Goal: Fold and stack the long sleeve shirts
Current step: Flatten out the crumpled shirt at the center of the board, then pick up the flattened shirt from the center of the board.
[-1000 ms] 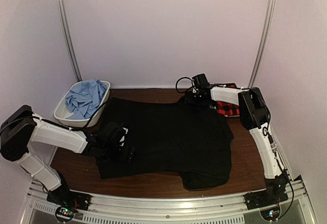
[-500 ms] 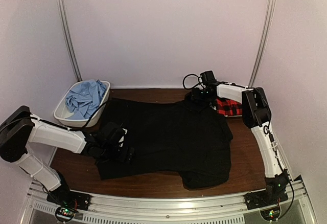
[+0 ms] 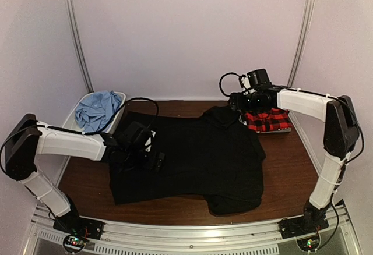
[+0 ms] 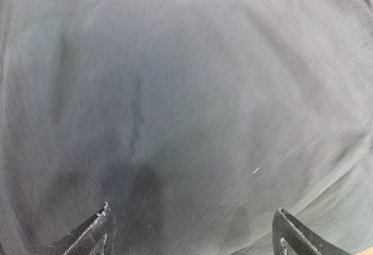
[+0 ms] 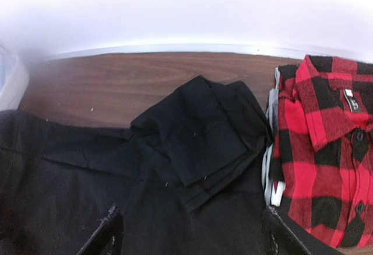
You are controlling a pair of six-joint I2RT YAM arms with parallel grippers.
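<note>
The left gripper [image 4: 192, 226], jaws wide and empty, hovers with the plain black cloth shirt [image 3: 198, 156] directly below. The right gripper [image 5: 192, 232], also open, is above its bunched corner; grabbing too far right may catch the folded red-and-black plaid shirt [image 5: 326, 173].

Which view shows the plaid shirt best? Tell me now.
The right wrist view: the plaid shirt fills its right side, close enough to show collar, label and buttons. The top view shows it small and folded, far right. The left wrist view shows mostly the black shirt.
</note>
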